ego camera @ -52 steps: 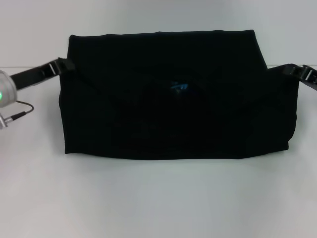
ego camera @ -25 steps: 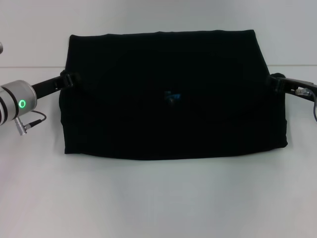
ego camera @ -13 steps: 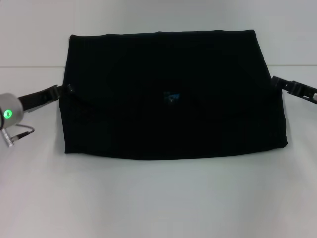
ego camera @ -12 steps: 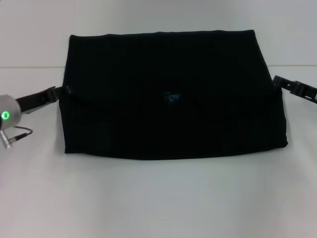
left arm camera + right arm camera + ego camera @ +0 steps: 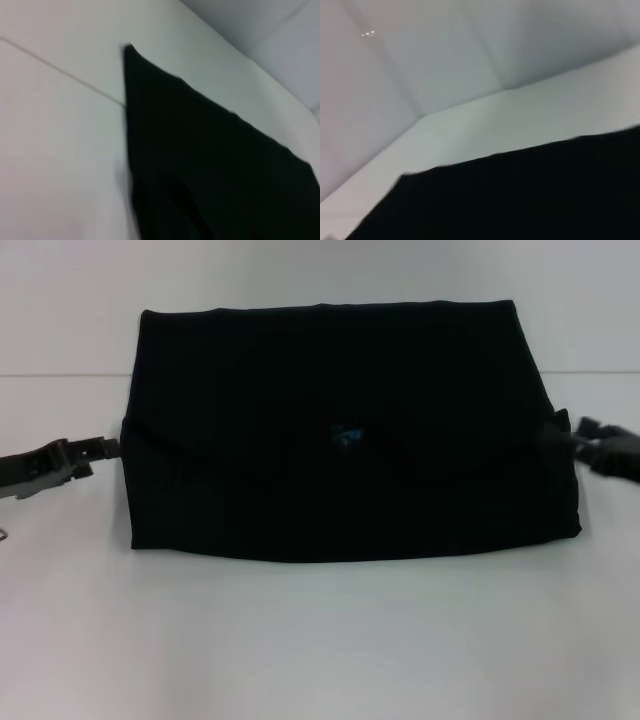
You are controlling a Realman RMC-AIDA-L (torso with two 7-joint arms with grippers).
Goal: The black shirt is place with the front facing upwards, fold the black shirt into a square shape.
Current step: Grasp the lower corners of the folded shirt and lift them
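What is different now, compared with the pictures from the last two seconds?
Both grippers dropped lower along the shirt's sides: the left gripper now sits just off the left edge of the black shirt, the right gripper at its right edge. The right side of the shirt, wider at first, was drawn in. The folded shirt on the white table otherwise stayed put.

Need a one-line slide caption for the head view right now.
Folded black shirt lies as a wide rectangle on the white table, left gripper and right gripper at its side edges.
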